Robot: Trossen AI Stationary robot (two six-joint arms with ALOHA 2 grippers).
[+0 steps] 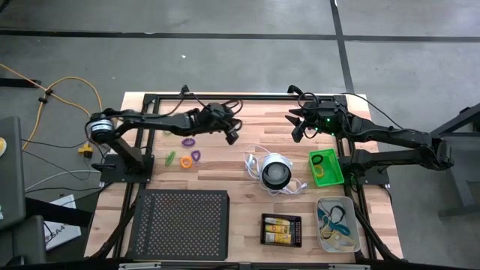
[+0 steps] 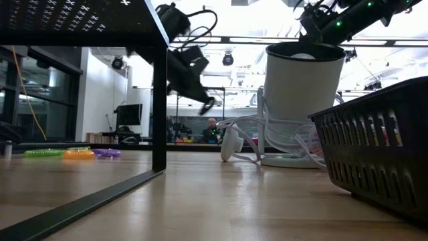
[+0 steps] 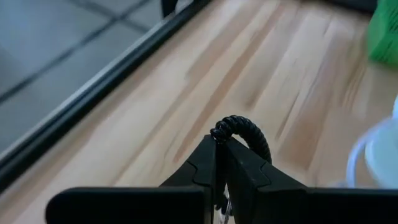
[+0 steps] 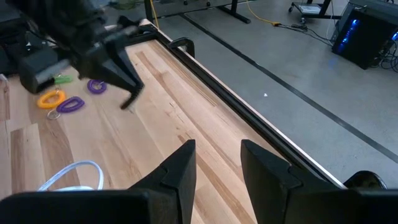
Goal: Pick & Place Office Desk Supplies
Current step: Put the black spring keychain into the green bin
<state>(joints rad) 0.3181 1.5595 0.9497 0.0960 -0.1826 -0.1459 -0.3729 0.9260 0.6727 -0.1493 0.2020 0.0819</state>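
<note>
The high view looks straight down on the whole table [image 1: 247, 187]. The low view faces level across it, sharing the purple loops [image 2: 107, 152] at nine o'clock. Wrist views ride close behind each gripper.

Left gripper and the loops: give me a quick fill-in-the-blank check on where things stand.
1. The left gripper is shut on a dark coiled ____.
2. The right gripper hovers with its fingers ____.
3. Purple, orange and green loops lie on the wooden ____.
4. The green tray sits on the side of the ____ arm.

Missing words: loop; open; table; right
</note>
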